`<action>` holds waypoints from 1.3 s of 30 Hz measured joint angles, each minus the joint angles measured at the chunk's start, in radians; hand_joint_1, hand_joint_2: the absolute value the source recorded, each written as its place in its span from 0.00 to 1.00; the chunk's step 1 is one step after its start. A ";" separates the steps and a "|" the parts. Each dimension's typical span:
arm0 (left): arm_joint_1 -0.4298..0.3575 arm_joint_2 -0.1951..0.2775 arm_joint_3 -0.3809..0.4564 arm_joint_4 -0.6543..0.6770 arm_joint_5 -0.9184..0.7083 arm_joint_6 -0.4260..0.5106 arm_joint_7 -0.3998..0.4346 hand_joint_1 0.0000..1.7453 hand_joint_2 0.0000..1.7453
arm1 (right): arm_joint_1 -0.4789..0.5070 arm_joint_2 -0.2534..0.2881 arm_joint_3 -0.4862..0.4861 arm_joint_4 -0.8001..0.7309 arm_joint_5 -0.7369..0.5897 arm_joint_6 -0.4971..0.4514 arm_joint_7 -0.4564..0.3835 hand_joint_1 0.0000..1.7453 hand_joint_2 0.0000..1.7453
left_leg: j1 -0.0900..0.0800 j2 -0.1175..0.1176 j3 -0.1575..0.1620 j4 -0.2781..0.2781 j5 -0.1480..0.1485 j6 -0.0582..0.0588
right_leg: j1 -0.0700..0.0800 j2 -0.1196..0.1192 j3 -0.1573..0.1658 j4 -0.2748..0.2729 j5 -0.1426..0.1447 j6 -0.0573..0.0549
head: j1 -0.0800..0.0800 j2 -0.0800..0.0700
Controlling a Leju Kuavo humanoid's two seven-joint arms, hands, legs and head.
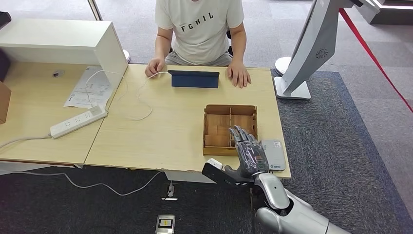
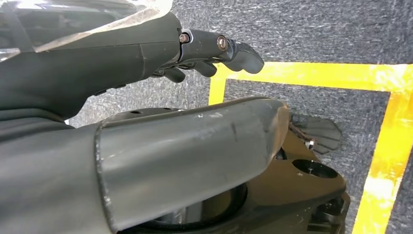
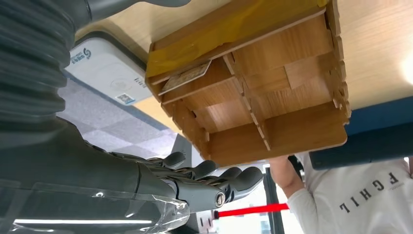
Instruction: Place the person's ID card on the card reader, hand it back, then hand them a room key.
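Lower centre-right of the head view, the right hand (image 1: 249, 152) hovers over the wooden tray (image 1: 214, 113), fingers extended, holding nothing; a card (image 3: 186, 77) lies inside, card reader (image 1: 273, 155) alongside.

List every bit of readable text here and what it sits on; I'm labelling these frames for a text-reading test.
"FGHIL": on the person's white T-shirt, also seen turned in the right wrist view.
Blue logo and small label on the grey card reader: too small to read.
Printed sheet of paper on the left table: too small to read.
Card in the wooden box: print blurred.
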 joint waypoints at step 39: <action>0.000 0.000 -0.003 0.000 0.003 0.026 0.037 0.00 0.00 | -0.065 0.062 -0.001 0.283 -0.104 -0.079 -0.034 0.00 1.00 | 0.000 0.000 0.000 0.000 0.000 0.000 | 0.000 0.000 0.000 0.000 0.000 0.000 | 0.000 0.000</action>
